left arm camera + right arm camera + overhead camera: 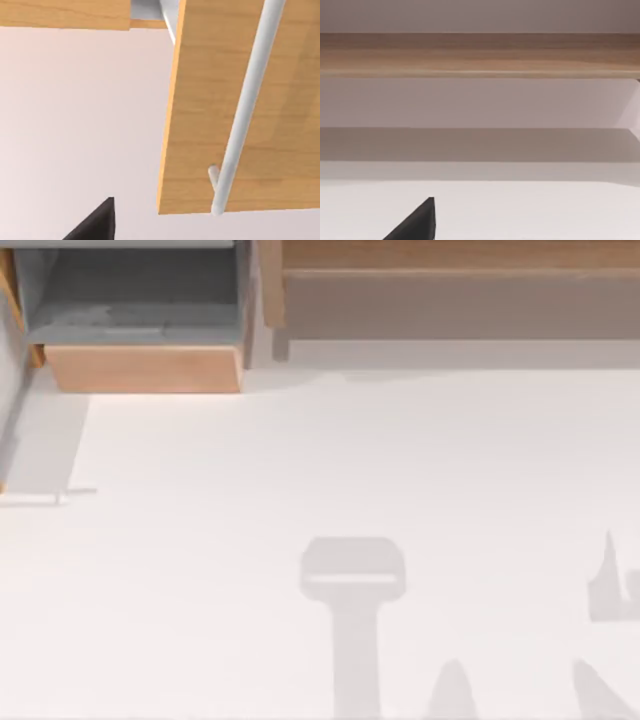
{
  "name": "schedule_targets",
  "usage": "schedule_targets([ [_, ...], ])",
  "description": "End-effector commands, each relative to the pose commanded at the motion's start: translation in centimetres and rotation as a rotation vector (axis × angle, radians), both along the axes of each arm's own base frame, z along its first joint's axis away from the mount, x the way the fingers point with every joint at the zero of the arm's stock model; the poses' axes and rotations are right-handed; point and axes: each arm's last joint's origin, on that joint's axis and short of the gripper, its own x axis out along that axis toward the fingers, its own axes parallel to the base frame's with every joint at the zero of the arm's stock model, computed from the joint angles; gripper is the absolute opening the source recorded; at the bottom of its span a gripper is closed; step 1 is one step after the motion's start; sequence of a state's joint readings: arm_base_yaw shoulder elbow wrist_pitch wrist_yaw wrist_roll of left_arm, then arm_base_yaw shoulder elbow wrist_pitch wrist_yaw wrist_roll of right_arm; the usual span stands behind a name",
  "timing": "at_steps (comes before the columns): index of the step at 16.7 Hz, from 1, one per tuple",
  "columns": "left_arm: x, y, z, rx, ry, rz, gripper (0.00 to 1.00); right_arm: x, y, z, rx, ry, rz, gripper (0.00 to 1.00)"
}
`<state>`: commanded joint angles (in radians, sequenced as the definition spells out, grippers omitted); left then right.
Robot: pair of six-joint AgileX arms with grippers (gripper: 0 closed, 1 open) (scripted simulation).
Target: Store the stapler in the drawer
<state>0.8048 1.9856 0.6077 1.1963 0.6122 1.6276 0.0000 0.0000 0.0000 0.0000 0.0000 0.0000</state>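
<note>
Drawer (140,368): pulled open at surface's (300,460) far left — handle (245,105) near left claw.
Claw state: can't tell, either arm.
Progress: early — storing not done.

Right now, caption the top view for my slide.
Open drawer with grey interior and tan front at the white table's far left; arm shadows below.

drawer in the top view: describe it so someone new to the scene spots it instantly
Start at the table's far edge in the top view and go to the left corner. The drawer sits there pulled open, showing grey inner walls and floor behind a light tan wooden front panel. The long wooden unit to its right shows no such open grey box.
</note>
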Motion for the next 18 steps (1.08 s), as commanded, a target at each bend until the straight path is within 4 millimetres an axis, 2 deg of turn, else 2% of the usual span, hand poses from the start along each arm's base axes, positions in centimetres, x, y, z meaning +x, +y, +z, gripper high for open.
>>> schedule_targets([
  [3, -0.8, -3.0, -0.3, 0.043, -0.072, -0.122, 1.0, 0.0, 0.0, 0.0, 0.0, 0.0, 0.0, 1.0],
  [6, -1.0, -4.8, -0.1, 0.067, -0.124, -0.209, 1.0, 0.0, 0.0, 0.0, 0.0, 0.0, 0.0, 1.0],
  [14, -0.9, -5.1, 0.0, 0.073, -0.136, -0.225, 1.0, 0.0, 0.0, 0.0, 0.0, 0.0, 0.0, 1.0],
  [18, 0.9, -5.2, 0.0, 0.071, -0.136, -0.229, 1.0, 0.0, 0.0, 0.0, 0.0, 0.0, 0.0, 1.0],
])
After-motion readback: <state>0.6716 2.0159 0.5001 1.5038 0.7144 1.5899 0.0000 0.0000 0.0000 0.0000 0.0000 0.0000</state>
